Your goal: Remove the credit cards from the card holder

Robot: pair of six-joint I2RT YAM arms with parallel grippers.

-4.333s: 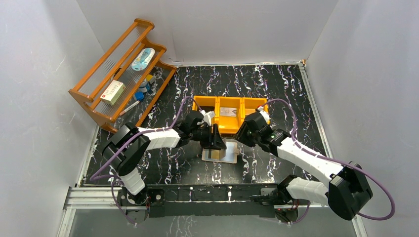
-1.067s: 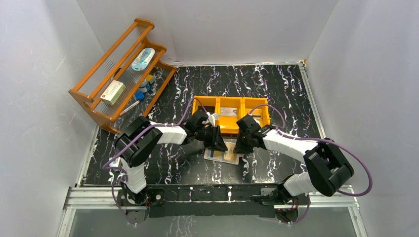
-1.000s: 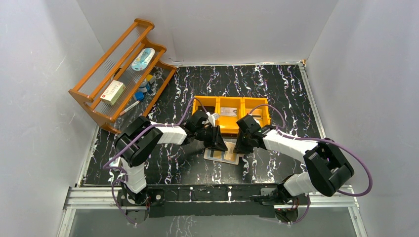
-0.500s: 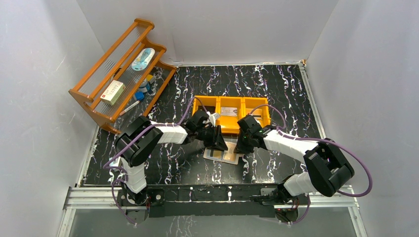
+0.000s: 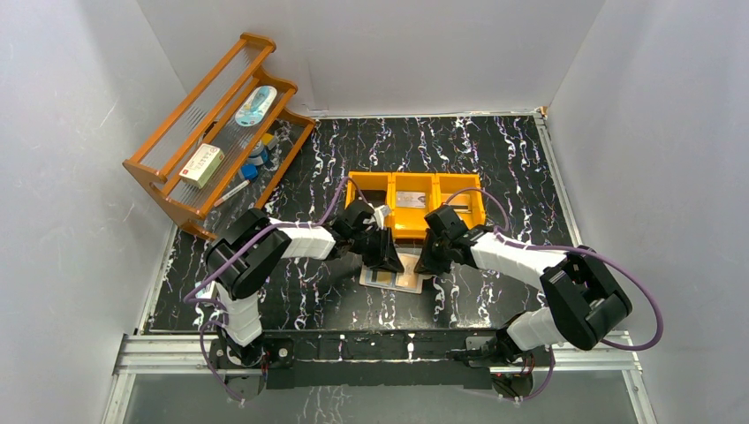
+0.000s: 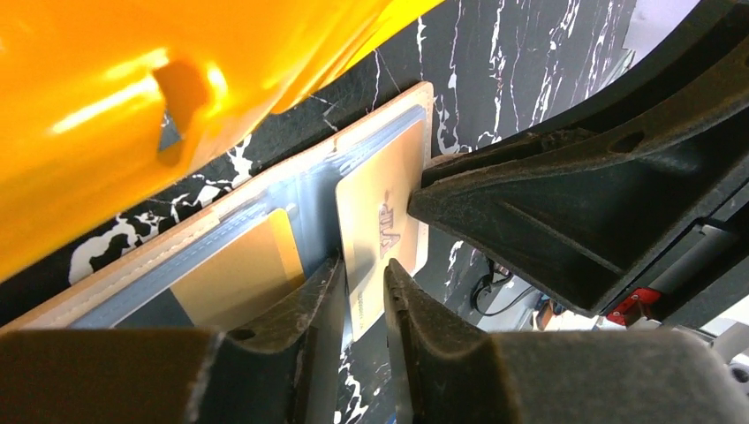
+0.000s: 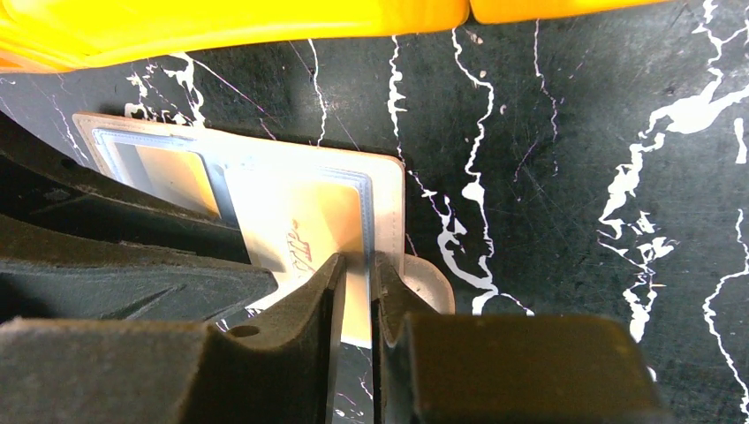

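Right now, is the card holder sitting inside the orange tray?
No, the card holder lies open on the black table, just in front of the orange tray rather than in it.

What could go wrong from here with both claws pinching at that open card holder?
The left claw pinches the gold card at its sleeve; if it has sleeve too, pulling may drag the whole card holder. The right claw grips the holder's edge right beside that card, so it might pin the card in. The orange tray sits close by; a lifted holder could bump it.
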